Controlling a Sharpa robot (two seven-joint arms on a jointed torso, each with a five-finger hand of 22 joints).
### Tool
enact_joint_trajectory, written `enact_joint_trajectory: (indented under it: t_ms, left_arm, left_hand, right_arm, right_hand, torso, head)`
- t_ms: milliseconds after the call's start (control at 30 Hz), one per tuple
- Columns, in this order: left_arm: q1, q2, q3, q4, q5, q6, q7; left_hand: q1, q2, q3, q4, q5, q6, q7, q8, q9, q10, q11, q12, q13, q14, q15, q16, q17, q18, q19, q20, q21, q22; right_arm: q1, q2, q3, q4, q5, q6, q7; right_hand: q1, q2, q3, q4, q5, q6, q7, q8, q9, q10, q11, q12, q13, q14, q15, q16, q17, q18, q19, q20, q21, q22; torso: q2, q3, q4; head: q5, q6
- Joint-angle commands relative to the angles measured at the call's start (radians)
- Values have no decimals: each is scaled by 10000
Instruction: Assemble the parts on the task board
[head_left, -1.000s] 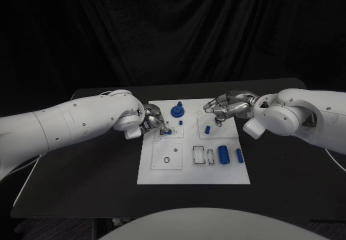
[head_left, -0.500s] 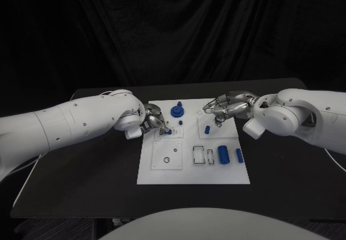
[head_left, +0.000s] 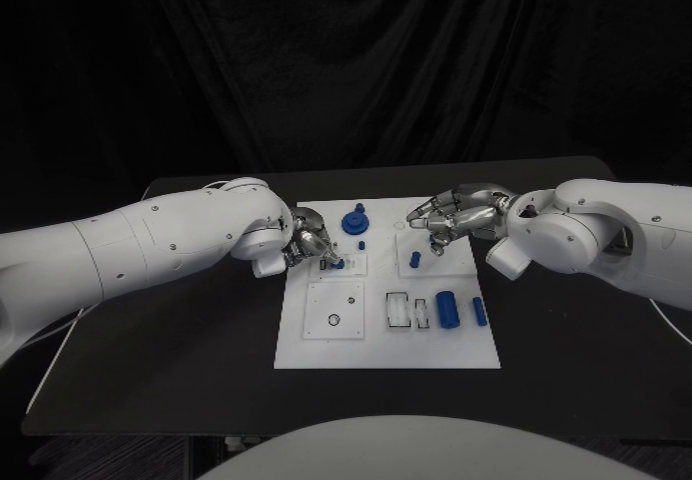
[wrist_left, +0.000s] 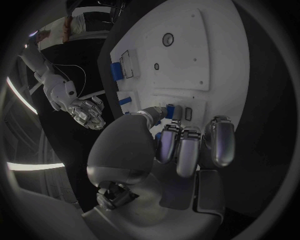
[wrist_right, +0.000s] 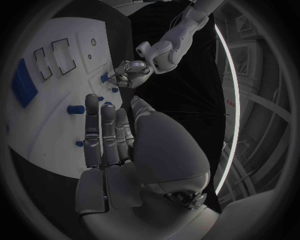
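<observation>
The white task board (head_left: 387, 345) lies in the middle of the black table. My left hand (head_left: 307, 244) hovers over its far left part and pinches a small blue part (head_left: 336, 264) between thumb and a finger; the left wrist view shows this small blue part (wrist_left: 170, 109) low over the task board (wrist_left: 187, 55). My right hand (head_left: 453, 214) hangs above the far right corner, fingers stretched and holding nothing; the right hand (wrist_right: 112, 135) points toward a blue peg (wrist_right: 76, 109). A large blue knob (head_left: 355, 222) stands at the far middle.
A blue cylinder (head_left: 449, 308) and a blue bar (head_left: 477, 312) lie on the board's near right. A short blue peg (head_left: 415, 259) stands right of centre. Empty recesses (head_left: 405, 310) sit beside them, and a square plate with a hole (head_left: 335, 309) is at the left.
My left hand has edged slightly toward the board's middle with the small blue part still pinched. The right hand has stayed put.
</observation>
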Motion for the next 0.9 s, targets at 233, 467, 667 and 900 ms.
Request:
enact_joint_trajectory:
  t_ms: [233, 467, 667, 900]
  left_arm:
    - [-13, 87, -17, -40, 24, 314, -171]
    - [-15, 117, -17, -69, 24, 326, -177]
    - [-18, 140, -17, -101, 24, 335, -201]
    - [-20, 147, -18, -121, 24, 372, -248]
  left_hand:
    - [-178, 70, 94, -67, -280, 333, -214, -161, 45, -65, -26, -60, 1675, 1057, -79, 25, 2635, -76, -67, -33, -85, 196]
    - [-479, 188, -74, 30, -1240, 419, -242, -397, 154, -54, -39, -52, 1671, 1057, -91, 25, 2635, -80, -12, -46, -153, 212]
    - [-699, 250, -230, 206, -1559, 466, -244, -541, 197, -64, -37, -55, 1666, 1057, -91, 25, 2635, -78, -2, -50, -196, 209]
    - [-992, 302, -440, 486, -1745, 521, -239, -699, 221, -79, -29, -59, 1661, 1057, -86, 25, 2635, -74, -1, -46, -240, 203]
  right_arm:
    - [-43, 5, 7, 13, -23, 79, -90]
    - [-48, 20, 7, 3, -23, 99, -104]
    - [-51, 24, 7, -4, -23, 130, -130]
    - [-53, 25, 7, -3, -23, 156, -151]
  right_hand:
    - [115, 2, 1, 68, 66, 47, 81, 51, -26, -92, 18, -57, -20, -48, 1, -12, -14, 90, -45, 23, -37, 150]
    - [115, 2, 1, 68, 66, 47, 81, 51, -26, -92, 18, -57, -20, -48, 1, -12, -14, 90, -45, 23, -37, 150]
    - [128, 10, 5, 70, 75, 60, 81, 70, -39, -94, 19, -53, -32, -49, 3, -5, -26, 91, -46, 25, -40, 149]
    - [142, 21, 12, 71, 83, 67, 81, 83, -51, -96, 19, -50, -42, -53, 4, -2, -39, 91, -47, 26, -42, 148]
  torso:
    - [2, -1, 2]
    - [-2, 2, -5]
    - [1, 5, -2]
    - [1, -1, -3]
  head:
    - [1, 2]
    - [30, 2]
    - [44, 2]
    - [47, 2]
